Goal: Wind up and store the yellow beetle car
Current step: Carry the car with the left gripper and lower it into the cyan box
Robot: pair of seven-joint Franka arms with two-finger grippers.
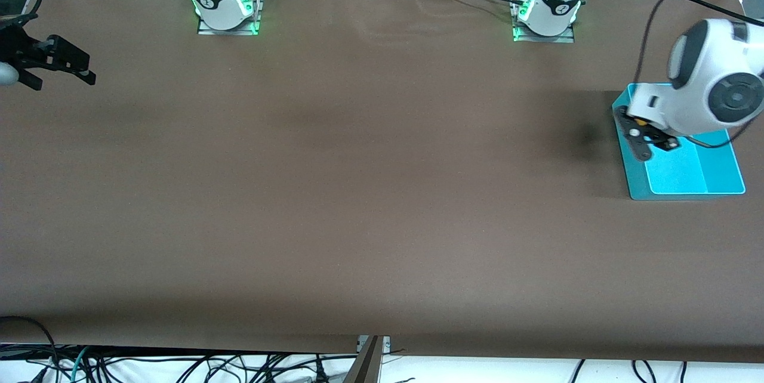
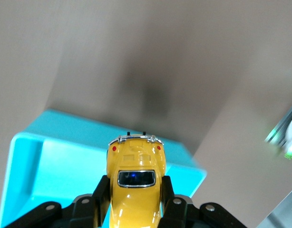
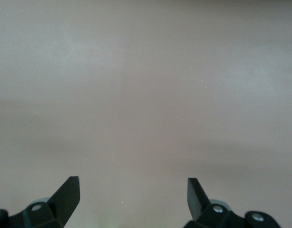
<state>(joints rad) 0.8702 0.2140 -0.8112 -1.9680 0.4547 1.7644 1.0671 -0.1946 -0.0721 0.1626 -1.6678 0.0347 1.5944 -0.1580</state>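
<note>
Yellow beetle car (image 2: 135,187) sits clamped between the fingers of the left gripper (image 1: 643,135), its long axis running out along them, held in the air over the edge of the cyan tray (image 1: 719,180) at the left arm's end of the table. No contents show in the tray, so storing likely needs a short lowering. Well apart, the right gripper (image 3: 133,192) waits spread wide, holding nothing.

Wide matte brown table (image 1: 358,192), evenly lit with soft shadows, black cables (image 1: 179,368) trailing over white floor at its near edge
</note>
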